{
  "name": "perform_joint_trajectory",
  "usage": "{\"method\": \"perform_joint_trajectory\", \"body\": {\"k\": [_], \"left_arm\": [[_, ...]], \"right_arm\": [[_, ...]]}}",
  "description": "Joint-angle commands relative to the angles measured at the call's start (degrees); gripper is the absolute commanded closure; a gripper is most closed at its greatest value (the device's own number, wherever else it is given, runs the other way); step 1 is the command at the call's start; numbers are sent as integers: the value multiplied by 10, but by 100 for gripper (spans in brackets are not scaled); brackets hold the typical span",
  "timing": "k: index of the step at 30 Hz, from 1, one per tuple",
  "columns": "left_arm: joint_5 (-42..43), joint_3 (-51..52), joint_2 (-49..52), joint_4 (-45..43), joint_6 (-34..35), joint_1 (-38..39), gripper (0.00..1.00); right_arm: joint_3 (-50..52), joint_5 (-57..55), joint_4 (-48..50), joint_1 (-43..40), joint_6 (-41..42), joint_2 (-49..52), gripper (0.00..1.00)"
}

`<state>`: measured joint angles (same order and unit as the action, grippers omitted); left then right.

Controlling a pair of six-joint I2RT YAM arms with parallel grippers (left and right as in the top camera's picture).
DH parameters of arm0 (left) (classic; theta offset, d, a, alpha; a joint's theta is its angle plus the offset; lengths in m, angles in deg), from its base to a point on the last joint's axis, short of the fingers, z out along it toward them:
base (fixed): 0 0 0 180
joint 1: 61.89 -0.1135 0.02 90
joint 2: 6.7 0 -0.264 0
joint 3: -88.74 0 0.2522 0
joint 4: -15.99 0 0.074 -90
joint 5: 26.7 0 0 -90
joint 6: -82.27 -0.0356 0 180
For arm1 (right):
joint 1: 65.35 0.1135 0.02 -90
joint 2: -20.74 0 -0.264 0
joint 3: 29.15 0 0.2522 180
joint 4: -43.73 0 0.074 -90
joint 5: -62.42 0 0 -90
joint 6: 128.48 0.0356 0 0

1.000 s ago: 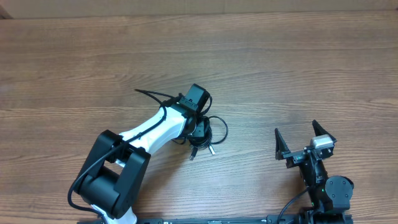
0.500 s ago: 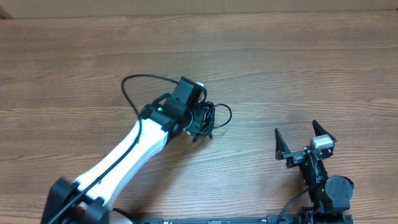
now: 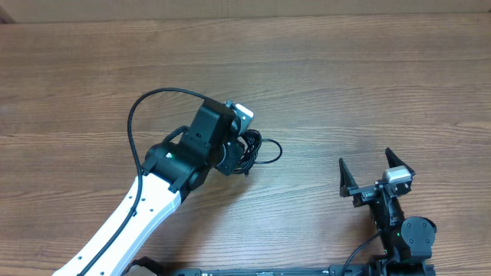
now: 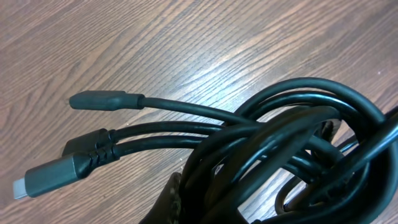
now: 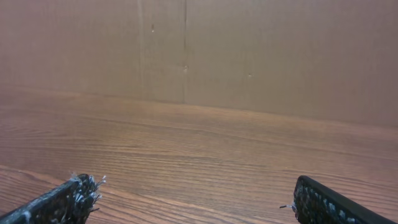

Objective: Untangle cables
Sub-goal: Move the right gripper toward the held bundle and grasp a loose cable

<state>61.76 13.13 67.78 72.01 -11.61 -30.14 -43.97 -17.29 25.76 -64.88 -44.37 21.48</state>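
Overhead first. Left arm reaches from the lower left edge toward the middle of the table (image 3: pixel 383 77). Left gripper (image 3: pixel 244 149) sits over the cables (image 3: pixel 253 144), a small black bundle just left of table centre, with one loop sticking out to the right of the wrist. The jaws are covered by the wrist body from this angle. The arm's own wire (image 3: pixel 165 91), thicker, arcs up and left from the wrist and is separate from the bundle. Right gripper (image 3: pixel 370 172) is at the lower right, well apart from the bundle, fingers spread wide with nothing between them.

Left wrist view. The bundle fills the right and lower part of the frame, right against the camera: several black cords looped over and through one another. Three ends stick out to the left over bare wood. The top one is a slim black plug (image 4: pixel 102 99). The lowest one is a blockier connector (image 4: pixel 53 174) with a ribbed collar and a grey tip. The fingers are hidden behind the cords; the gripper is closed down, and the bundle lies where the jaws meet, so I read it as clamped on the cords.

Right wrist view. Both fingertips (image 5: pixel 68 202) show at the bottom corners, far apart, above wood grain. A plain brown wall (image 5: pixel 249 50) stands behind the table edge.
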Motion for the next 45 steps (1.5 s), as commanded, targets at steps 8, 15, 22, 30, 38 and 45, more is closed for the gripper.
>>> {"method": "perform_joint_trajectory", "body": {"k": [8, 15, 22, 30, 38, 45], "left_arm": [[64, -6, -12, -9, -125, -2, 96], [180, -33, -13, -22, -131, -2, 96], [320, -41, -13, -32, -131, -2, 96], [380, -41, -13, -43, -131, 4, 96], [420, -41, -13, -86, -144, 40, 96], [421, -42, -13, -128, -143, 61, 96]], "right_arm": [[-74, 125, 2, -2, 166, -6, 0], [-259, 121, -216, -2, 176, 11, 0], [-410, 160, -390, -2, 66, 103, 0], [-517, 328, -427, -2, 56, 227, 0], [-528, 468, -414, -2, 56, 256, 0], [-526, 461, -433, -2, 42, 256, 6]]}}
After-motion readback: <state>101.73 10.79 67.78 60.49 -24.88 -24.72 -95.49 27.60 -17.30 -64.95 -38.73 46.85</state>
